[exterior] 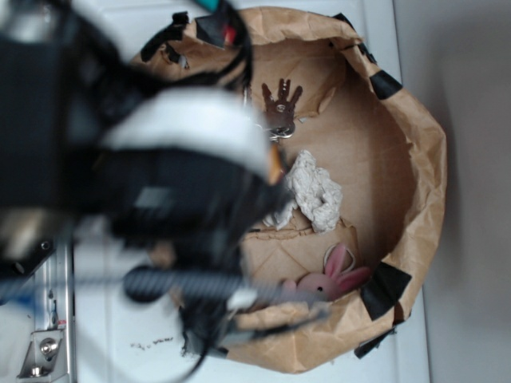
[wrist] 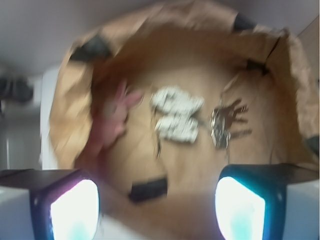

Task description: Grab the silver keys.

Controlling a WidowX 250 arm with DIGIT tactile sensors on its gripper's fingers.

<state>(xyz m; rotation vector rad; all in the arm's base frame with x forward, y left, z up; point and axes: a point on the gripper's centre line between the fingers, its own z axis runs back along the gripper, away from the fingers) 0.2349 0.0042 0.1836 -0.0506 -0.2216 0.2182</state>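
From the exterior view, the keys lie in a brown paper bag on a white table, just beside a paper wad; a pink bunny sits farther along. The blurred arm hides the end effector.

At the wrist, the end effector stands wide open, empty, above the bag. The keys lie right of the wad, the bunny left.

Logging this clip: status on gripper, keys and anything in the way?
Gripper open, empty, above the paper-lined bin. Silver keys lying free on the bin floor. White paper wad right beside them; pink bunny further off.
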